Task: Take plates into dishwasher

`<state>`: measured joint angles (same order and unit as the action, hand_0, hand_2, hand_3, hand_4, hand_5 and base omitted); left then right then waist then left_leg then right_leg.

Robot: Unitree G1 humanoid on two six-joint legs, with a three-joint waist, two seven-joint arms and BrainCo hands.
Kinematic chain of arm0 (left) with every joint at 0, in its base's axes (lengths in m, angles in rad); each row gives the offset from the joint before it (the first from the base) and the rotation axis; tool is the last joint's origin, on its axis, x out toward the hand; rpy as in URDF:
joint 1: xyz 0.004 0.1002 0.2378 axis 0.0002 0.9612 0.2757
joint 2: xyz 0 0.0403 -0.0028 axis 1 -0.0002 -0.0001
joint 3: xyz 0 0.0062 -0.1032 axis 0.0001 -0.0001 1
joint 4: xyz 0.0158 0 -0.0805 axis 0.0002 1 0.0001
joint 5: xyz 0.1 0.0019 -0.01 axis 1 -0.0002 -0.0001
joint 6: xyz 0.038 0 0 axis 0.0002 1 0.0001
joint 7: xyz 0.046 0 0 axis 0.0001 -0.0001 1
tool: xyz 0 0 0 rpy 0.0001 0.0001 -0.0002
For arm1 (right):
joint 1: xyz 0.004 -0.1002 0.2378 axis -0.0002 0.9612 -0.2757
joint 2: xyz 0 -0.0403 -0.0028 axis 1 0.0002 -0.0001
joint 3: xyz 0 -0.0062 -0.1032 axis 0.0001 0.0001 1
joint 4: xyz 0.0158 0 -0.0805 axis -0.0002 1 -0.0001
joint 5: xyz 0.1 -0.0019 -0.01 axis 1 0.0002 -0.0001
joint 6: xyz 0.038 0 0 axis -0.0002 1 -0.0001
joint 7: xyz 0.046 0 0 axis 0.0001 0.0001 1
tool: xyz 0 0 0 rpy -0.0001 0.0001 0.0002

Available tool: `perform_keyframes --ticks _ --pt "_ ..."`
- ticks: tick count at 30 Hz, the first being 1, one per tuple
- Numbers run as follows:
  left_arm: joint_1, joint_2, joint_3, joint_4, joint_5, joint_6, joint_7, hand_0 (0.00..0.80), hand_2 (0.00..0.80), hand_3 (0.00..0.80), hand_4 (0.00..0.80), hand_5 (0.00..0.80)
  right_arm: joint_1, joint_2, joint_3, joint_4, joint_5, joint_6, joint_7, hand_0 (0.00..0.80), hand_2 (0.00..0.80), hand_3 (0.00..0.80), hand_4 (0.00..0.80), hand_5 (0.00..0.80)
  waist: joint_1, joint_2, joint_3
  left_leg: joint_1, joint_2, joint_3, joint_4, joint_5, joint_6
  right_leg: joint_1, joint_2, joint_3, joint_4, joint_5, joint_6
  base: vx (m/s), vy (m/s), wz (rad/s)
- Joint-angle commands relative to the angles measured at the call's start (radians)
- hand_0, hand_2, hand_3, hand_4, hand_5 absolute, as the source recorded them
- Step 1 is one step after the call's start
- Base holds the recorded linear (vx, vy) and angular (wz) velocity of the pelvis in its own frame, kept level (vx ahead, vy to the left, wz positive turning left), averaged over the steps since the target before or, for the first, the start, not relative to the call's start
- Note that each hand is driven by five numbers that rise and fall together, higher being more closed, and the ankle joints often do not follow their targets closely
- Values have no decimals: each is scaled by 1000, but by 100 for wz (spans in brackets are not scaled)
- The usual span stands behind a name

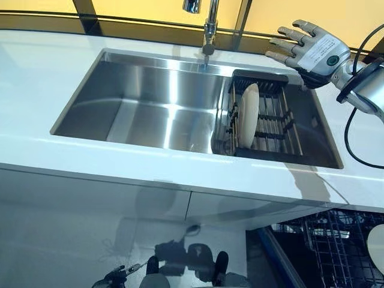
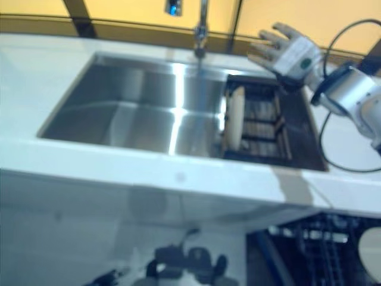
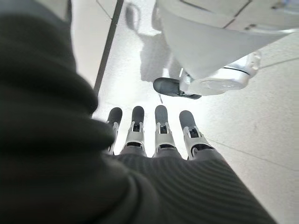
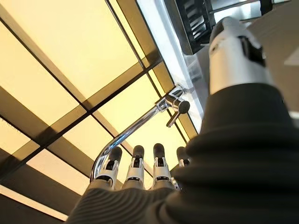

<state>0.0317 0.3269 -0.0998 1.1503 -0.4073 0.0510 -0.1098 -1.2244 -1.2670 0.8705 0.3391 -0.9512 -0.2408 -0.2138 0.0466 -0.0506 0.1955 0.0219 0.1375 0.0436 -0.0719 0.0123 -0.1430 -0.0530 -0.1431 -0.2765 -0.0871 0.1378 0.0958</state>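
Hovering above the far right corner of the sink (image 1: 150, 114), the right hand (image 1: 306, 51) had its fingers spread and straight, holding nothing, its palm turned down toward the bench (image 1: 54, 66). Below that hand and a little nearer the robot, a dark rack (image 1: 264, 117) sat in the right end of the sink. One white plate (image 1: 248, 114) stood on edge in the rack's left part, apart from the hand and untouched. To the left of the hand, the tap (image 1: 208, 27) rose from the back edge of the bench; in the right wrist view the tap (image 4: 140, 123) curved just past the straight fingertips (image 4: 135, 154), against yellow wall panels (image 4: 70, 56). Well below the hand, under the bench's front edge, the dishwasher (image 1: 336, 246) stood open with its wire basket showing, and a white round thing (image 1: 377, 246) lay at its right side, cut off by the frame. The left hand (image 3: 159, 140) showed at the bottom of both eye views and in its own wrist view, its fingers straight and side by side, empty, pointing down at the pale floor (image 3: 261, 116).
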Motion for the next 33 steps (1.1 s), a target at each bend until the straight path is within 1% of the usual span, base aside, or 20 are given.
perform_keyframes --ticks 1,14,33 --pt "-38 33 -43 28 -7 -32 -14 0 0 0 0 0 -55 21 -45 23 7 21 -36 0 0 0 0 0 27 -28 17 -62 -9 11 -15 69 30 58 -37 27 0 -46 69 -37 3 -5" --pt "-52 30 -52 14 -30 -31 -16 0 0 0 0 0 -73 58 -41 4 45 41 -36 0 0 0 0 0 31 -20 40 -84 -13 5 -15 71 30 40 -37 28 0 -48 67 -27 5 -1" --pt "-64 28 -55 18 -41 -39 -19 0 0 0 0 0 -65 110 -35 14 55 31 -29 0 0 0 0 0 46 -18 53 -97 -21 -2 -15 69 32 32 -41 18 0 -48 66 0 0 0"
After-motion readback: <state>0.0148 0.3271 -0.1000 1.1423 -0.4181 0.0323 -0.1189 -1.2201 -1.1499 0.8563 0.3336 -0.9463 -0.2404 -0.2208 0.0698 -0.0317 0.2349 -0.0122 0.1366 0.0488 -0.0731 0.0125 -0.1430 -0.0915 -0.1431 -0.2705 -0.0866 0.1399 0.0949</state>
